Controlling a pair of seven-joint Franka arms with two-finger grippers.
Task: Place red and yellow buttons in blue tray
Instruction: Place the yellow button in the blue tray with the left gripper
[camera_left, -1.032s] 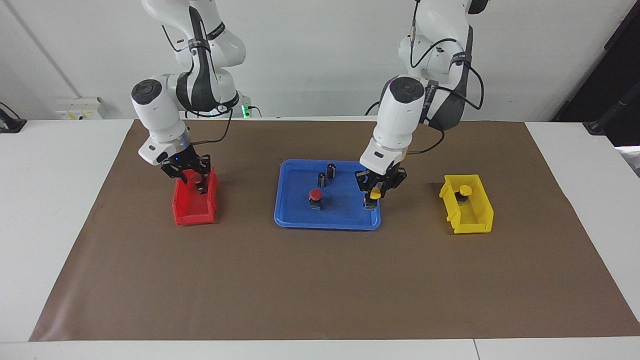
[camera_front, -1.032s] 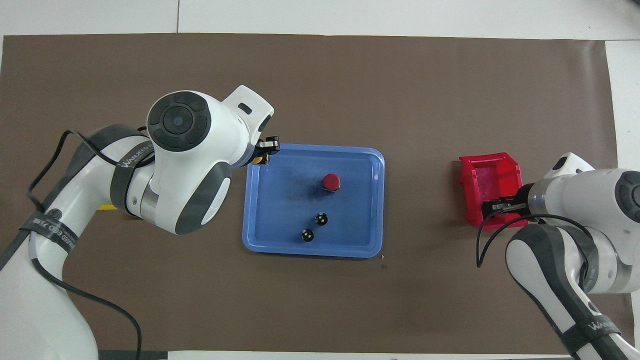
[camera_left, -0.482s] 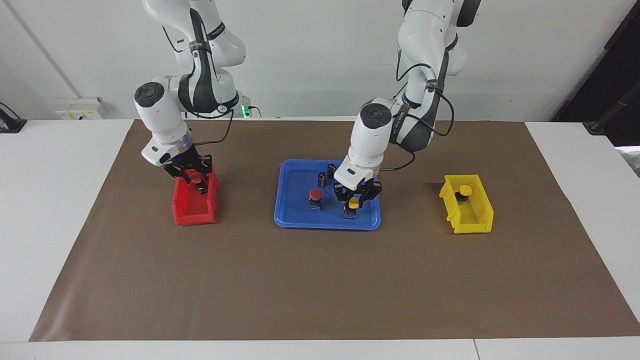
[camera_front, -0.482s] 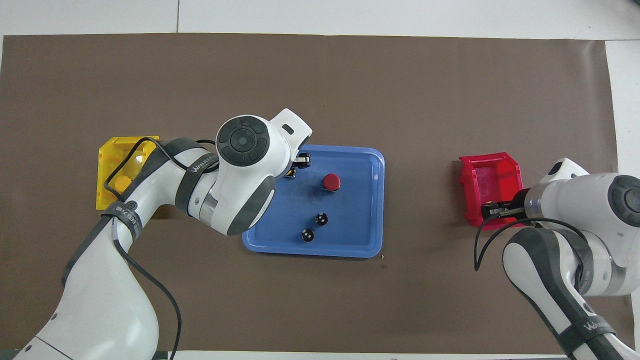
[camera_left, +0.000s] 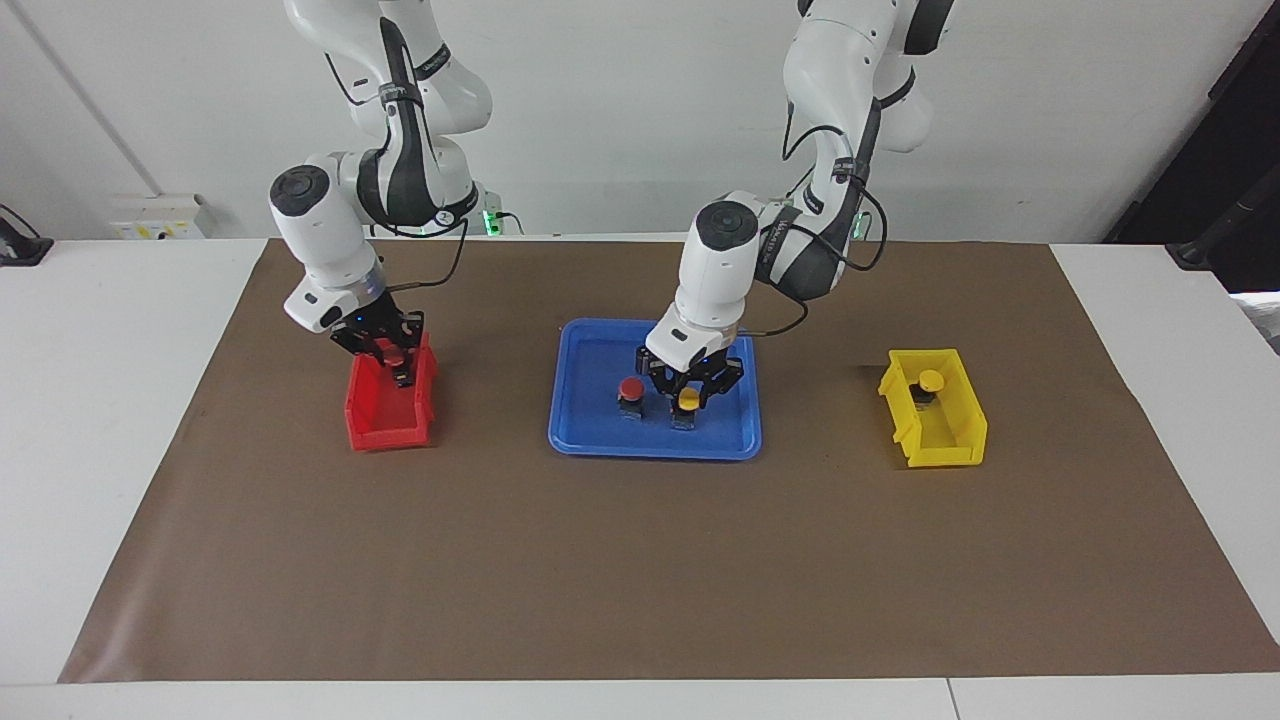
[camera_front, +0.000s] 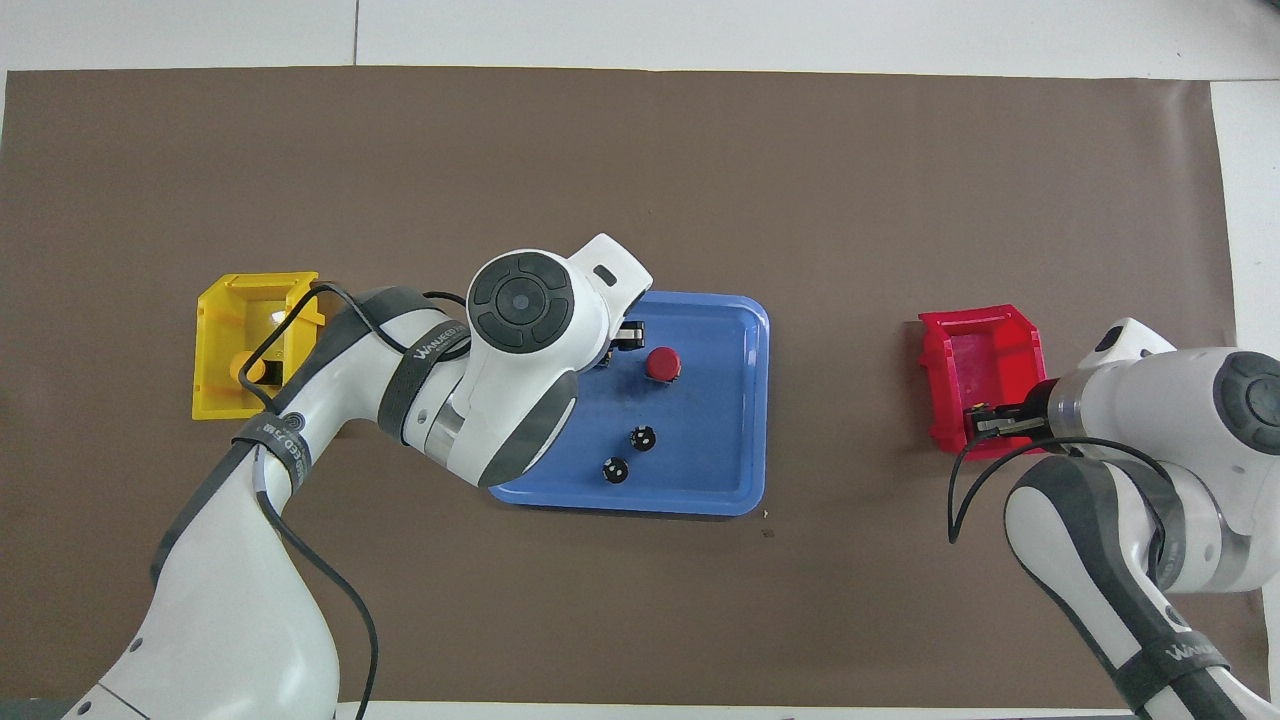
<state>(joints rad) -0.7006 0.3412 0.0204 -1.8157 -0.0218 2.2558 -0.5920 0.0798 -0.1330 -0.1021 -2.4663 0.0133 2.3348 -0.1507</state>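
The blue tray (camera_left: 600, 443) lies mid-table and also shows in the overhead view (camera_front: 735, 480). A red button (camera_left: 630, 392) stands in it (camera_front: 662, 364). My left gripper (camera_left: 688, 402) is low inside the tray beside that red button, shut on a yellow button (camera_left: 688, 400); the wrist hides this button in the overhead view. My right gripper (camera_left: 390, 358) is over the small red bin (camera_left: 385, 420), shut on a red button (camera_left: 396, 352). The second yellow button (camera_left: 931, 380) sits in the small yellow bin (camera_left: 940, 430).
Two dark capless cylinders (camera_front: 643, 437) (camera_front: 615, 469) stand in the tray's part nearer the robots. The red bin (camera_front: 985, 350) is toward the right arm's end, the yellow bin (camera_front: 215, 350) toward the left arm's end. A brown mat (camera_left: 640, 560) covers the table.
My left gripper carried the yellow button from the tray's edge at the left arm's end inward to beside the red button, and lower. My right gripper hardly moved over the red bin.
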